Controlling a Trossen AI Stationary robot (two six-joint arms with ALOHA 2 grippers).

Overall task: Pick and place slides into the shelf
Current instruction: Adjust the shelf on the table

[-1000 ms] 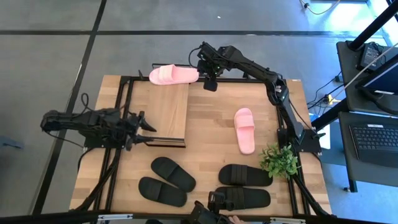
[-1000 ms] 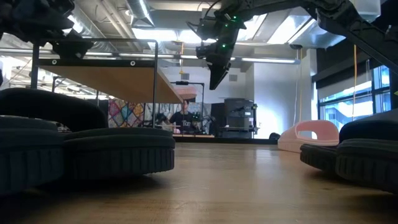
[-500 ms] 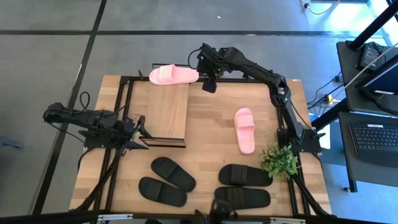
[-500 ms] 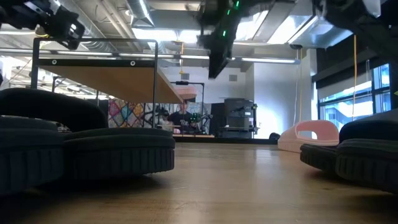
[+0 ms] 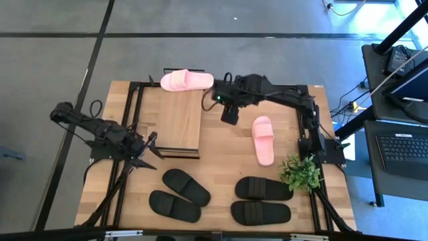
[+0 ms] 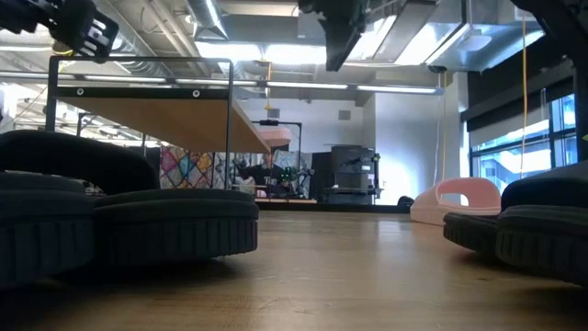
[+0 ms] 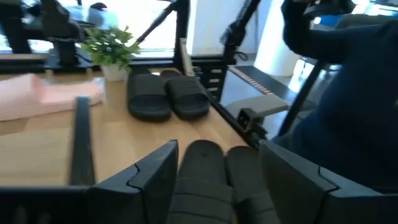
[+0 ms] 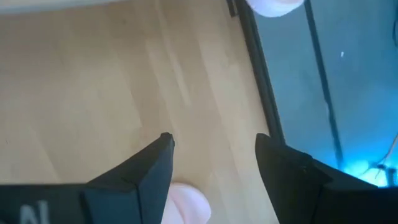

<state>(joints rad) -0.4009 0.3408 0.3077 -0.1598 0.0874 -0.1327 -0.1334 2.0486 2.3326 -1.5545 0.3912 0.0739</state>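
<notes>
I count six slides from above: two light pink and four matte black, all smooth moulded foam shapes with wide straps and open toes. One pink slide (image 5: 186, 80) lies across the far edge of the shelf (image 5: 179, 120), a small rack with a rectangular light-wood top board on a thin black metal frame, standing on the left half of the table (image 5: 227, 167), whose surface is pale planked wood. The second pink slide (image 5: 263, 139) lies alone on the table to the right of the shelf, toe toward the far side. The four black ones sit along the near edge in two pairs: the left black pair (image 5: 177, 195) angled, the right black pair (image 5: 262, 201) lying side by side. A small green plant (image 5: 300, 173) stands by the right edge. My right gripper (image 5: 228, 111) hangs over the bare table between the shelf and the second pink slide, its two dark fingers (image 8: 151, 165) spread wide and holding nothing. My left gripper (image 5: 148, 148) is by the shelf's near left corner, its jaws parted and empty, with the black slides ahead of it in the wrist view.
</notes>
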